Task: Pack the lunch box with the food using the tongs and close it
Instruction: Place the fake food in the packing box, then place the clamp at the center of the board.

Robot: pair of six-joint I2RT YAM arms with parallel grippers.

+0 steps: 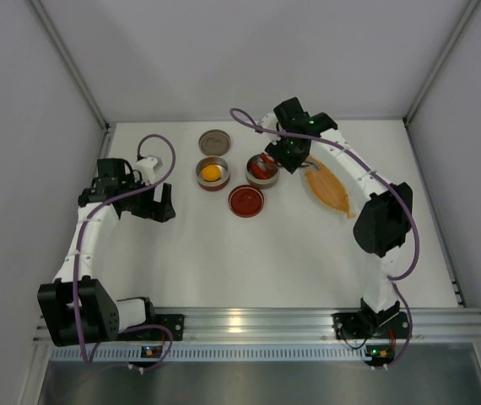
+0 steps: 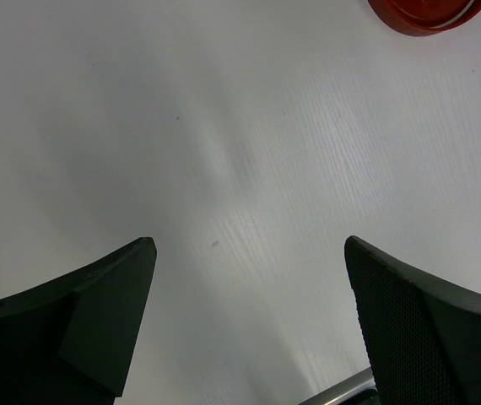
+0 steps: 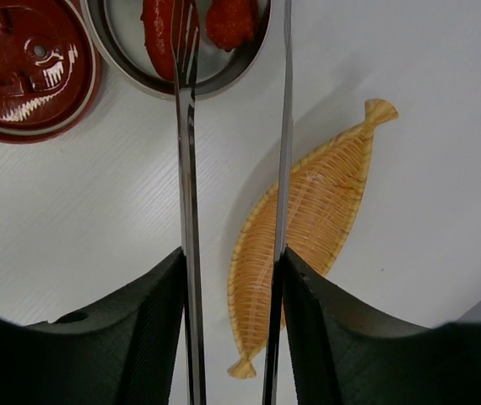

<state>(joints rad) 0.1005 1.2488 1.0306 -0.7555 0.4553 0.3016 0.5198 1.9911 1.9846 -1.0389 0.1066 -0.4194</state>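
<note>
Two round metal tins are seen loaded: one holds the round orange-yellow toy piece, the other the red toy slices. The slender grey metal tongs are clamped between the fingers of the right gripper, their arms spread and their tips over the slices. The orange woven leaf-shaped dish is seen bare, so packing is judged about done. Closing is not yet done, since the glossy red round lid lies apart beside the tins. The left gripper is held wide apart, gripping nothing, over the white matt tabletop, which is enclosed by plain pale grey walls.
</note>
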